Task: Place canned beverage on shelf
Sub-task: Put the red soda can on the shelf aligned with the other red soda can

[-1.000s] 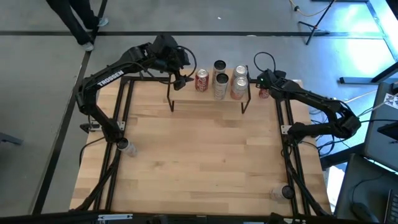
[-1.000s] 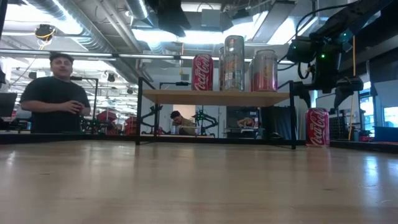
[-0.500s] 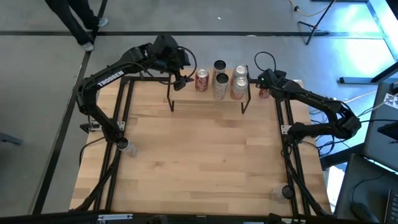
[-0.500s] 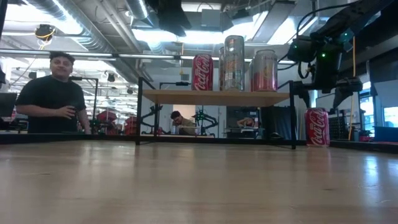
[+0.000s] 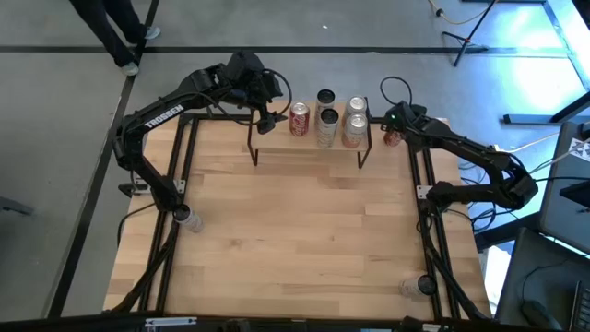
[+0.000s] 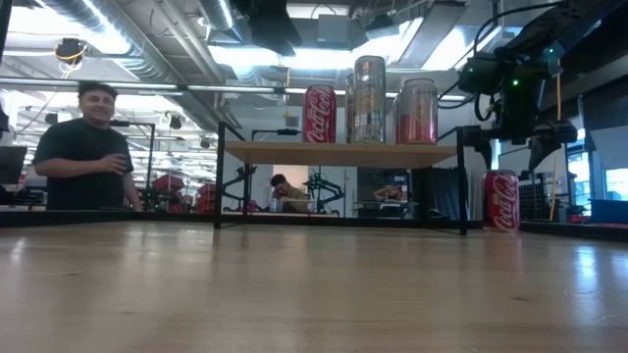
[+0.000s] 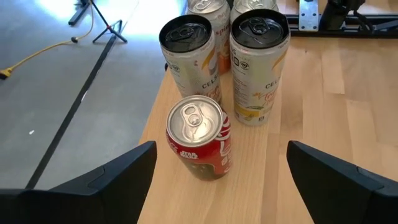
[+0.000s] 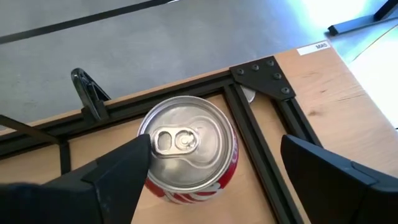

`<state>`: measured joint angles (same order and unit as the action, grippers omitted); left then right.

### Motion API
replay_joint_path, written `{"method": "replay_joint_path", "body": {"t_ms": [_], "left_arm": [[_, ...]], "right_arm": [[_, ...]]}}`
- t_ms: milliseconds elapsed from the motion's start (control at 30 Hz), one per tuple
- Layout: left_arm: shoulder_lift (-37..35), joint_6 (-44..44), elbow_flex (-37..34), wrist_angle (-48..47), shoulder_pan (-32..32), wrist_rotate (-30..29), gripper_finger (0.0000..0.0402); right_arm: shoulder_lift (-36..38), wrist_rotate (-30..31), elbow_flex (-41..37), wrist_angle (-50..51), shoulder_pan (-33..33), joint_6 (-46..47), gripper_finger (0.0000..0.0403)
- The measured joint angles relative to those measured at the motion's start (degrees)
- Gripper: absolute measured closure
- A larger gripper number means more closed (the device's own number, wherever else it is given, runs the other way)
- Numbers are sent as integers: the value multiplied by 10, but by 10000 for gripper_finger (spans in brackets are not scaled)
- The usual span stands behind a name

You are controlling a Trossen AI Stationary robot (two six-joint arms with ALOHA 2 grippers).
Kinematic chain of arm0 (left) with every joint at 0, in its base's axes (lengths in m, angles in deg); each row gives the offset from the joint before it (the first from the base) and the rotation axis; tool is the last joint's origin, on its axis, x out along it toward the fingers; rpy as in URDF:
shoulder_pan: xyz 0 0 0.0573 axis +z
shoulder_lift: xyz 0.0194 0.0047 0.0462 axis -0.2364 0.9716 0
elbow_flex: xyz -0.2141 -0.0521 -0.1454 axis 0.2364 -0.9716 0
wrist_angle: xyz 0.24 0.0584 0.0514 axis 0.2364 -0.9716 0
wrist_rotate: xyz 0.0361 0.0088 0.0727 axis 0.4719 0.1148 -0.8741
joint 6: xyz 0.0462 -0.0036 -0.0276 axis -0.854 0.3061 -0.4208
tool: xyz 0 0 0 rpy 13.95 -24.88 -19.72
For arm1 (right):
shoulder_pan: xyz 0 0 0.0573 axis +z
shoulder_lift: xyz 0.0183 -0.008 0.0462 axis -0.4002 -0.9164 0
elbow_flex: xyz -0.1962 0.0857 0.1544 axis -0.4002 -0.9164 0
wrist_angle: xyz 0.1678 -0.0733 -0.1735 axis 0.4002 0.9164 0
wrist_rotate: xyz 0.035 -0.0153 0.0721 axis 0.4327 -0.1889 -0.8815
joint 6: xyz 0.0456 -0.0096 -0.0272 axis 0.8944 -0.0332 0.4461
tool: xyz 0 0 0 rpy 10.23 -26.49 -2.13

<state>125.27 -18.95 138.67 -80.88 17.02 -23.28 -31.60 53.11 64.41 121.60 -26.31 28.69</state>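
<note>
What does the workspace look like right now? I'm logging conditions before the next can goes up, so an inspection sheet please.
Surface: wooden tabletop, bare in the middle.
Job's things: shelf holds a red cola can and taller slim cans; another red can stands on the table beside the shelf's leg.
Clutter: two more cans, by the left and right frame rails.
End effectors: right end effector open, hovering above the red can on the table; left end effector open, above the shelf's red cola can.
Cables: black loop on the right arm.
Surroundings: a person beyond the table; floor stands.
</note>
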Motion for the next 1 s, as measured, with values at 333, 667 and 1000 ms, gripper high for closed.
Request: {"method": "replay_joint_path", "body": {"t_ms": [333, 667, 1000], "left_arm": [[0, -2, 0, 0, 0, 0, 53], [0, -12, 0, -1, 0, 0, 53], [0, -12, 0, 0, 0, 0, 53]], "right_arm": [[4, -10, 5, -20, 0, -11, 52], [-14, -6, 4, -18, 0, -11, 52], [-36, -6, 4, -15, 0, -2, 52]]}}
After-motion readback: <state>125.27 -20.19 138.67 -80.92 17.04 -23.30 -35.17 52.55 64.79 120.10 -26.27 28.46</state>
